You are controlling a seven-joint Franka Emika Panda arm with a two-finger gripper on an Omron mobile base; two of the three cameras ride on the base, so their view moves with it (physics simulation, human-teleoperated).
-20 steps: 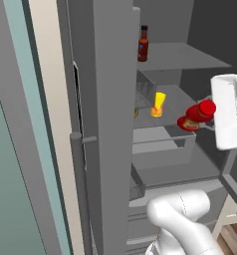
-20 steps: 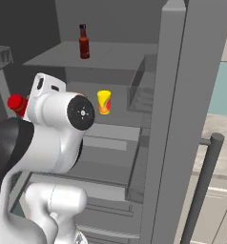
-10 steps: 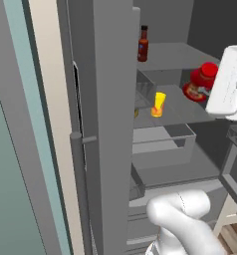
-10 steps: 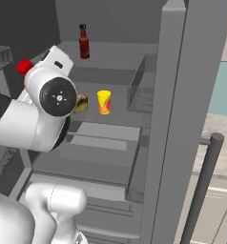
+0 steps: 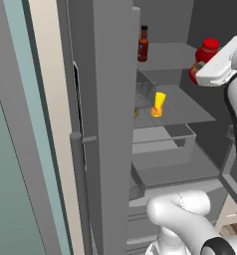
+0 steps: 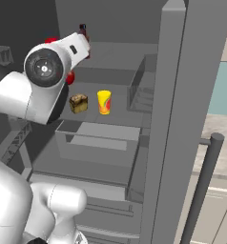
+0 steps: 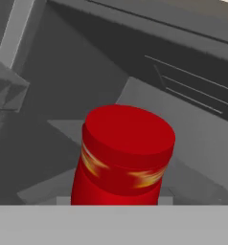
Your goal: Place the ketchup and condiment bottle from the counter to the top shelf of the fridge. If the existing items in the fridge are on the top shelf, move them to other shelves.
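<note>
Ketchup [image 7: 123,155] sits close before the hand camera, its red cap and yellow-orange label band plain against grey fridge panels, and the gripper is clamped on it, though the fingertips themselves are hidden. From the left base camera the ketchup [image 5: 205,55] hangs at the tip of the white arm, level with the top shelf [image 5: 168,52] and out in front of it; the condiment bottle [image 5: 143,44] stands upright on that shelf, well beyond the gripper and to its left. The right base camera hides most of the ketchup [image 6: 67,76] behind the arm's big joint, but it shows what the other misses: a brown blocky lump [image 6: 78,103] just beside the yellow cup [image 6: 104,102], both on the shelf below the gripper. From the left, the yellow cup [image 5: 159,104] stands above an open grey drawer [image 5: 163,147].
</note>
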